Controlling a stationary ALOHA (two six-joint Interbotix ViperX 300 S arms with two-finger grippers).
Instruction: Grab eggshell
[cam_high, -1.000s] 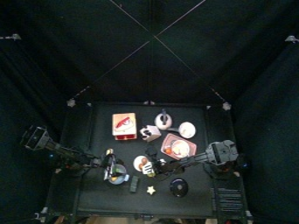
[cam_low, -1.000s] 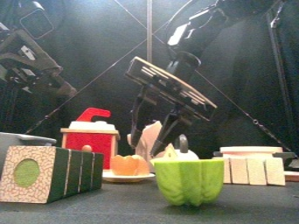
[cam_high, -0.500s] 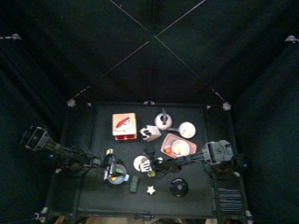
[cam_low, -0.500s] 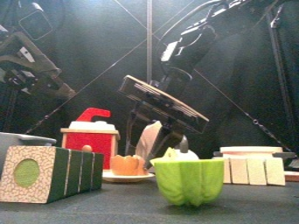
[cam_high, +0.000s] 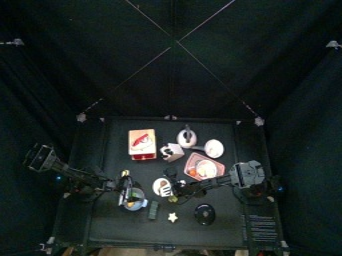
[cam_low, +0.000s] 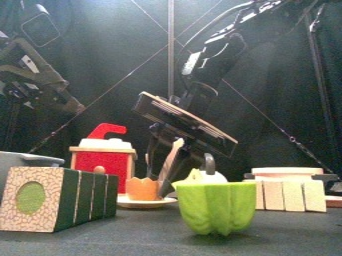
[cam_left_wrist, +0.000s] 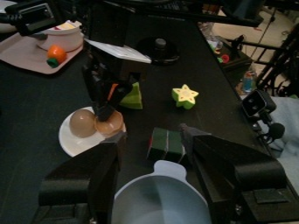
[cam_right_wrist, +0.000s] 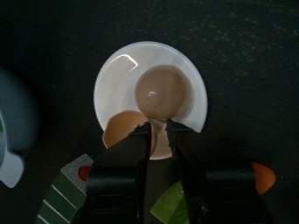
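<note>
The eggshell (cam_right_wrist: 121, 129), an orange-brown half shell, lies on a white plate (cam_right_wrist: 128, 61) beside a whole brown egg (cam_right_wrist: 162, 92). My right gripper (cam_right_wrist: 160, 144) is down on the plate. Its jaws stand apart on either side of the shell's near edge, still open. From the front, the same gripper (cam_low: 171, 168) reaches down to the eggshell (cam_low: 142, 186) on the plate (cam_low: 144, 200). In the top view the plate (cam_high: 163, 187) sits front-centre with the right arm (cam_high: 247, 178) reaching to it. My left gripper (cam_left_wrist: 155, 149) hangs open over a grey bowl (cam_left_wrist: 163, 194).
A green-sided star fruit and a box with a green disc (cam_low: 54, 198) stand at the front. A red-and-white carton (cam_low: 104, 160) is behind, and stacked white blocks (cam_low: 287, 188) are on the right. A green cone (cam_left_wrist: 132, 94) and a pink tray (cam_left_wrist: 30, 52) lie nearby.
My right gripper has come down onto the plate and its jaws have narrowed around the eggshell's edge. The left arm has not moved.
</note>
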